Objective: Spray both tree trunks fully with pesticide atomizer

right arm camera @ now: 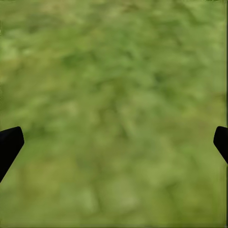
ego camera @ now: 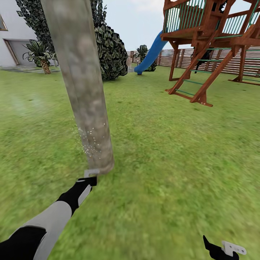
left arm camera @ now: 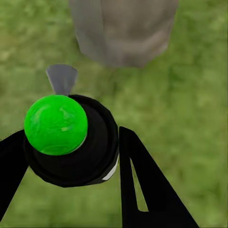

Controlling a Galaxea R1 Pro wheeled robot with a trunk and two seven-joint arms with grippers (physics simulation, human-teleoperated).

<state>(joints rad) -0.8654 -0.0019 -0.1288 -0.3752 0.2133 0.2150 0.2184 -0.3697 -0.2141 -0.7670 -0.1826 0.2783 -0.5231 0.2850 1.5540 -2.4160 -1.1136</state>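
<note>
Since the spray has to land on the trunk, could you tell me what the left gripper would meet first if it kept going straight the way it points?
Probably the tree trunk: the left gripper, shut on the pesticide atomizer, points at its base just ahead, though the remaining gap is hard to judge.

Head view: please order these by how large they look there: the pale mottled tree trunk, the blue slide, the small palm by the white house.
1. Pale mottled tree trunk, though nearest the camera.
2. Blue slide.
3. Small palm, nearly alike; both stand far off.
</note>
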